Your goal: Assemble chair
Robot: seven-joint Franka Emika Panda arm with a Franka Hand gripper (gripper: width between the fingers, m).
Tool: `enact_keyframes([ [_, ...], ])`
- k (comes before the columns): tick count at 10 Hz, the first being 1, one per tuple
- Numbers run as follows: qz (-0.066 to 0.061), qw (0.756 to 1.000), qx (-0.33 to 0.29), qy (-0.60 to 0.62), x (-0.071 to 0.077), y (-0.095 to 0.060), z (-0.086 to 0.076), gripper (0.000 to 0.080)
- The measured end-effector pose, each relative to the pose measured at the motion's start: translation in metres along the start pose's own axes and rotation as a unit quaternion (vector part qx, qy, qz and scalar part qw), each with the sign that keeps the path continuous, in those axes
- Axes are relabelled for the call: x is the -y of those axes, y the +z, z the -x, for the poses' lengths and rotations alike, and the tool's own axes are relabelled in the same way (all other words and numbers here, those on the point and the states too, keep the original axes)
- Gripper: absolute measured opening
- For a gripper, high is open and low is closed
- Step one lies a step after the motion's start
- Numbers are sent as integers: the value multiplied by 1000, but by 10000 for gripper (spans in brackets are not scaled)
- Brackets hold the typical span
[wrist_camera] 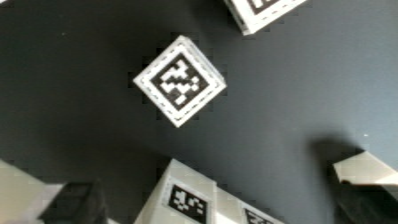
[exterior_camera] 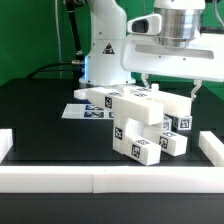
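1. Exterior view: the chair pieces [exterior_camera: 140,125] sit bunched in one chunky white cluster near the middle of the black table [exterior_camera: 40,120]; small black-and-white square tags show on several of their faces.
2. The cluster lies between the arm's white base [exterior_camera: 103,50] behind it and the front border rail [exterior_camera: 110,180]; side rails [exterior_camera: 212,150] stand at the exterior view's left and right edges, well apart from the cluster.
3. The marker board [exterior_camera: 85,110] lies flat on the table, just beside the cluster on the exterior view's left, toward the base; whether the two touch I cannot tell.
4. The gripper [exterior_camera: 170,88] hangs above the far part of the cluster, toward the exterior view's right; its jaws are spread wide and grasp nothing; both fingertips look clear of the blocks, though one is close to a block.
5. Wrist view: the two fingers [wrist_camera: 71,203] stand far apart over the dark table; a white tagged part of the chair shows between them; a square tag [wrist_camera: 182,82] lies flat on the dark surface farther off, with another partly cut off at the picture's edge.
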State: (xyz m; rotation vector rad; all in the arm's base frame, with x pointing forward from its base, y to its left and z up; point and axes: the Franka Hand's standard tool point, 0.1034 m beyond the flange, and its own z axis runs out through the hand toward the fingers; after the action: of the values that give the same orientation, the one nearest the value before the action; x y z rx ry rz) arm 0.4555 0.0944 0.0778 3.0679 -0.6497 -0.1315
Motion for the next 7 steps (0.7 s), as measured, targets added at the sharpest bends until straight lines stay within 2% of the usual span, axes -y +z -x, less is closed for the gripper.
enact_keyframes([
  [3,1,1000,0,-2,-2,1,-1,649],
  [5,0,1000,0,-4,3,-1,2,649],
  [7,-1,1000,2,1,13,-2,17,649],
])
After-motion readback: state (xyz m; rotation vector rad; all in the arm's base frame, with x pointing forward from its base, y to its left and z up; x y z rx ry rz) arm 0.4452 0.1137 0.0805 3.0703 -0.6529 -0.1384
